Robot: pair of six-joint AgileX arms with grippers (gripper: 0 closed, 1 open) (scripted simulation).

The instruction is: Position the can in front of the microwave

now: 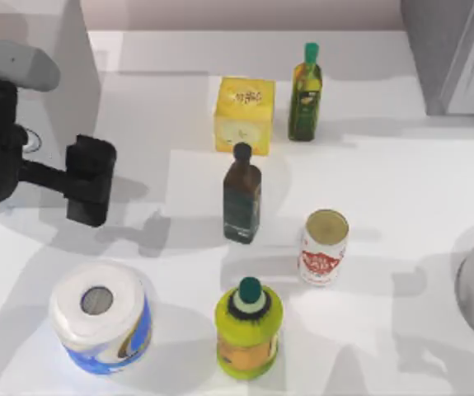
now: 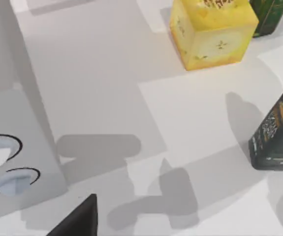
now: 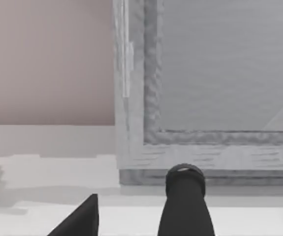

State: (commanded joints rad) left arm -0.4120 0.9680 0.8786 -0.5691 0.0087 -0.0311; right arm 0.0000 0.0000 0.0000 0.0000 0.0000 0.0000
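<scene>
I am holding my left pincer [image 1: 88, 181] over the left part of the table [image 1: 385, 173], just beside the front corner of the microwave [image 1: 76, 49], and it is gripping nothing. I cannot tell how far apart its fingers are standing. In my left wrist view the microwave's front panel is showing its two ringed knobs [image 2: 3, 164] close under the pincer, with bare table stretching away from it.

The can [image 1: 324, 246] is standing upright well off to the right of my left pincer and a little nearer the table's front edge, its gold top facing up. It is standing free, touched by nothing. Between it and my pincer a dark bottle [image 1: 241, 196] is standing, just beside the can. Beyond that bottle, farther from me, a yellow box [image 1: 244, 115] is sitting with a green bottle [image 1: 306, 95] just to its right. Toward the front edge from my pincer a paper roll [image 1: 100, 318] is lying, and to its right a yellow-green jar [image 1: 249, 320] with a dark cap is standing near the can.

My right arm is resting at the table's right edge, its camera facing the other grey appliance [image 3: 205, 73].
</scene>
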